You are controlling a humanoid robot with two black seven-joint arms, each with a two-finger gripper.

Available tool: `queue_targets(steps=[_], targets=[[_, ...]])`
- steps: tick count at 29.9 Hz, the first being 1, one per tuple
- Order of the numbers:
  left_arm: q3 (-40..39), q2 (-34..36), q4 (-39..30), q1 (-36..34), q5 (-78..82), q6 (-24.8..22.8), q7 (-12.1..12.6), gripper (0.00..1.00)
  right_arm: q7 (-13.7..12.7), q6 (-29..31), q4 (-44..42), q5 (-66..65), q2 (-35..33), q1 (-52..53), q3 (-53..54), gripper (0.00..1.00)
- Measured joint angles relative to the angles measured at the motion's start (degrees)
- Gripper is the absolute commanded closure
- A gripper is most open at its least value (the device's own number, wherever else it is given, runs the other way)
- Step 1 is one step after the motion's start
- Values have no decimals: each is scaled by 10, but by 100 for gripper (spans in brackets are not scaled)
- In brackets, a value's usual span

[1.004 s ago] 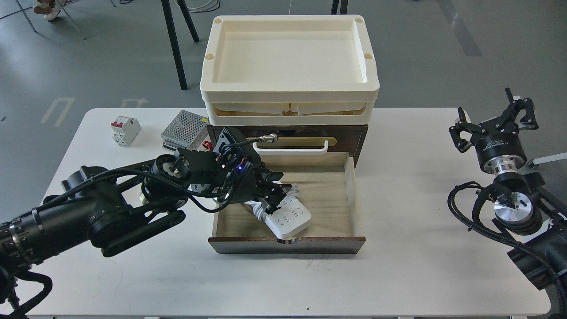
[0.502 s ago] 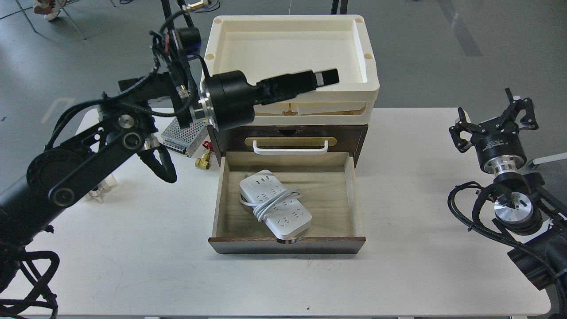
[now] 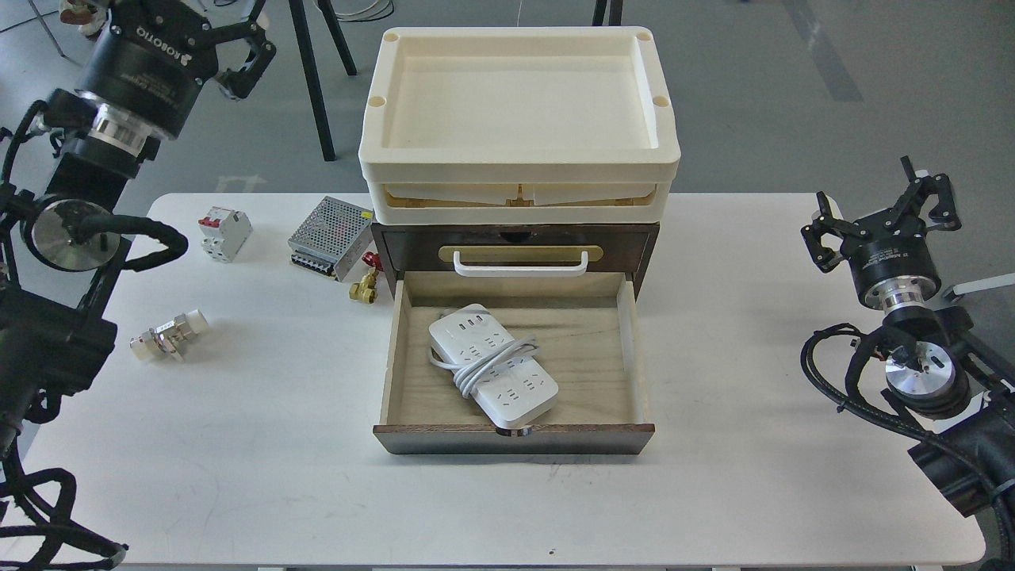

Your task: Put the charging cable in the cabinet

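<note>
**Cable Delivered, Drawer Left Open**

Withdrawn from above the cabinet [image 3: 515, 246] since half a second ago, the left gripper [image 3: 202, 32] is now seen raised at 10 o'clock, well clear of the table [image 3: 714, 492], its fingers spread and empty. The cable [image 3: 492, 362] is seen lying diagonally in the drawer [image 3: 514, 436], unmoved, its cord wrapped round its middle. The right gripper [image 3: 884, 210] is held at 3 o'clock, well apart from the cabinet, fingers splayed, nothing grasped. The placing step is judged done; only the closing of the drawer appears left. For that, a gripper would need to be brought to the drawer's dark front at 6 o'clock and pushed toward 12 o'clock.
</note>
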Motion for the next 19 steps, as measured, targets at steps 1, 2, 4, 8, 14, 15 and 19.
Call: queue_targets(steps=[1,2,4,8,14,15,19], targets=[[0,-4,30,3,-26,0,0,0,-5,1,0,0,0,0,1,0],[1,-9,52,8,-47,0,-1,0,-9,1,0,1,0,1,3,1],[4,-26,93,24,-77,0,0,0,-13,0,-1,2,0,2,7,1],[10,-50,128,58,-89,0,3,0,-18,-2,-4,2,0,11,9,1],[17,-78,135,84,-92,0,1,0,-17,-3,-4,3,0,13,10,0],[17,-81,135,85,-92,0,0,0,-17,-3,-5,3,0,13,10,0],[17,-84,129,86,-92,0,-1,0,-18,-3,-9,3,0,13,9,0]])
